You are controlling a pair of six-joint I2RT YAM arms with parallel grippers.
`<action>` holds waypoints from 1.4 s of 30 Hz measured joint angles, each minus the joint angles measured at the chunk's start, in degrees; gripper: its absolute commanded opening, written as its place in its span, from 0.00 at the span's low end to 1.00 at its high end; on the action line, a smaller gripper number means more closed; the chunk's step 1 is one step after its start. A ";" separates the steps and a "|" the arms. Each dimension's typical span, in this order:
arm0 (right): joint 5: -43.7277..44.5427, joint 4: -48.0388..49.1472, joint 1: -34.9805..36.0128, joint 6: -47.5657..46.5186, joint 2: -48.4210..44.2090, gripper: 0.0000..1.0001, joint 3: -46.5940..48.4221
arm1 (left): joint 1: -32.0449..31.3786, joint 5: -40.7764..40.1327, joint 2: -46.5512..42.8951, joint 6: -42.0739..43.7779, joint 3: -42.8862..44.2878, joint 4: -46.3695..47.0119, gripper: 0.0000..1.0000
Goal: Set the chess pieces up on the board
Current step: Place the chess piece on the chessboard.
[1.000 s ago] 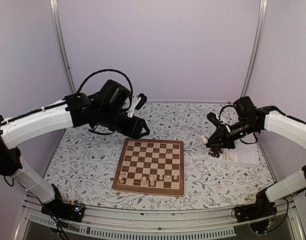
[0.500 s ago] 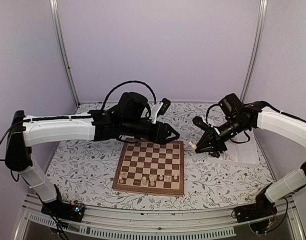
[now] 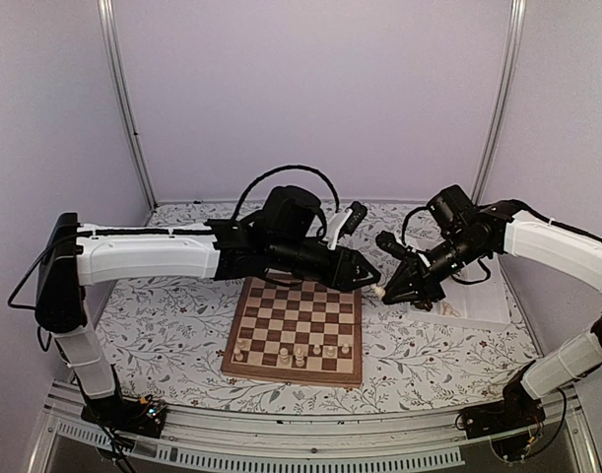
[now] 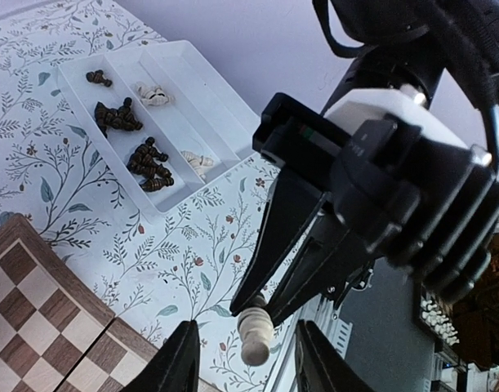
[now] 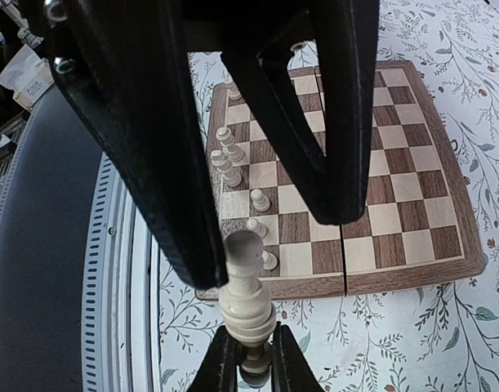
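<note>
Floral tablecloth (image 3: 172, 315), top view centre-right: right gripper (image 5: 247, 363) pinches pale pawn (image 5: 247, 294) by its base, head pointing at left gripper (image 4: 247, 363), fingers (image 4: 180, 363) spread astride it, not touching; chessboard (image 3: 293, 330) just lower-left. Handover likely; left closes next.

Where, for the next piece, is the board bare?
Bare: on the board, the rows between the near-edge cream pieces and far border. Crowded: the near rows, and the far right corner, where left claw and right claw meet.
</note>
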 measured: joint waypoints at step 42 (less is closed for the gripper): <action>1.46 4.09 0.04 1.14 -0.02 0.07 -5.51 | -0.33 -7.19 -4.79 3.34 -1.29 -12.59 0.00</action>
